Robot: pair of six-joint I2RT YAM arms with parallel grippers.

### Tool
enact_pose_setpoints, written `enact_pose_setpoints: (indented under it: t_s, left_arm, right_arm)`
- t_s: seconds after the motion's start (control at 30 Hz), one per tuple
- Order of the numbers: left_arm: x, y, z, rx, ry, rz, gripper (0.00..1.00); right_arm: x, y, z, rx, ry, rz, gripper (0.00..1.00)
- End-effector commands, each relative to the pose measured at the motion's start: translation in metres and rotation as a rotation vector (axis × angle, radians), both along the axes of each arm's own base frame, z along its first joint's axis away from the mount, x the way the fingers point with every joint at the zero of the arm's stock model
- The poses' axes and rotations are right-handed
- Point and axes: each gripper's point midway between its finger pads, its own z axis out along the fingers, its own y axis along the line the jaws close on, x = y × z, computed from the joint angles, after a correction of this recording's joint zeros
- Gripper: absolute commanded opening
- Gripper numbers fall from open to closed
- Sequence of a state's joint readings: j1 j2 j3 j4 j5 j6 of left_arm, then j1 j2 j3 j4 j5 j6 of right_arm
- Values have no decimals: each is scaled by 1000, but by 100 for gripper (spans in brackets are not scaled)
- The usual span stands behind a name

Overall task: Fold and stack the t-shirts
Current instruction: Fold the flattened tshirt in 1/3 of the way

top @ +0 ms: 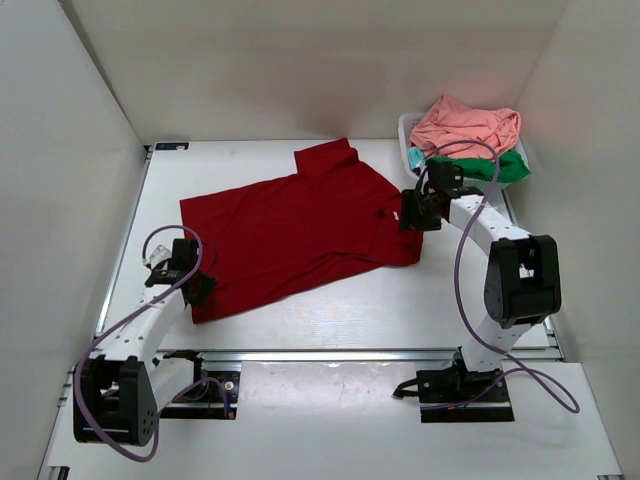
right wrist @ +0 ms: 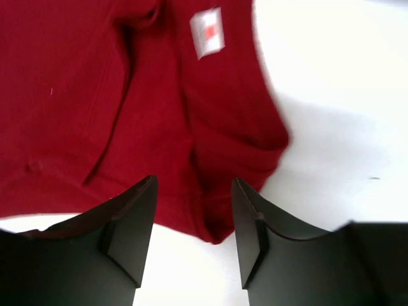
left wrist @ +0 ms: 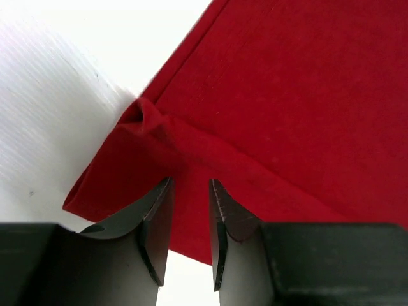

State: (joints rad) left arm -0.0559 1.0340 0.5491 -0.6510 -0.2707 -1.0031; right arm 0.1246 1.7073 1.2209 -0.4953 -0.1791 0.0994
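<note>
Spreading across the middle of the white table [top: 330, 310], a dark red short-sleeved cloth t-shirt [top: 300, 225] lies mostly flat, turned at a slant, with one sleeve pointing toward the far wall. At the far right corner of the table stands a white plastic lattice basket [top: 408, 135]. A salmon pink cloth t-shirt [top: 465, 125] is heaped on top of it, and a green cloth t-shirt [top: 505, 168] shows crumpled beneath the pink one at the basket's near side.

The left pincer [left wrist: 190, 185] sits at the red shirt's near left corner, its jaws parted only narrowly over the puckered hem there. The right pincer [right wrist: 194, 185] is at the shirt's right edge, jaws about half open above a rumpled fold of the cloth and gripping nothing. A small white label [right wrist: 207, 30] lies on the red cloth just beyond that pincer.
</note>
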Motion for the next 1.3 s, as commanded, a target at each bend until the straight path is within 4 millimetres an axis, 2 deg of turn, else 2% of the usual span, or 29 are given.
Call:
enact_pose_setpoints:
  t_s: [0.0,0.1,0.2,0.23,0.3,0.33,0.57,0.6,0.67,0.7,0.73,0.8,0.87,1.0,1.07,1.2,1.27]
  left_arm:
    - [3,-10,-6,-27,-11,-25,39]
    - [1,-12,-14,-26,12,-34,38]
    - [-5,-16,-25,-22,53,-56,39]
    - [-7,-14,-29,-19,64,-50,39]
    - [-8,-14,-33,-19,77,-55,39]
    - [-8,-15,-37,-19,88,-60,38]
    - [-6,-14,-37,-14,100,-67,38]
    - [-7,-14,-38,-12,105,-69,38]
    - [-8,-13,-37,-8,114,-68,38]
    - [-8,-11,-36,-5,117,-69,38]
    - [-11,-11,-38,-4,125,-69,39]
    - [-11,-8,-37,8,128,-68,38]
    - [-12,-5,-36,25,130,-66,38]
    - [-17,-1,-36,33,141,-67,39]
    - [-19,1,-38,37,146,-62,38]
    - [-20,-1,-37,32,144,-69,38]
    - [-23,1,-38,39,147,-69,39]
  right_arm:
    - [2,2,12,-4,-73,33,46]
    - [-7,17,1,35,-41,96,43]
    - [-14,17,-14,3,16,115,43]
    - [-12,17,-13,5,16,118,43]
    - [-15,22,-19,20,44,144,34]
    - [-13,22,-20,23,51,140,33]
    - [-12,28,-29,-21,119,209,36]
    - [-15,23,-36,-31,147,204,36]
    - [-13,27,-33,-16,156,219,21]
    - [-12,27,-31,-20,161,229,6]
    - [-17,25,-34,-23,191,230,0]
    - [-15,22,-31,-48,198,244,0]
    - [-11,19,-25,-91,182,255,0]
    - [9,12,-15,-123,111,237,0]
    - [16,9,-16,-126,97,221,0]
    - [37,16,-13,-132,35,228,0]
    - [46,21,-18,-133,20,250,1]
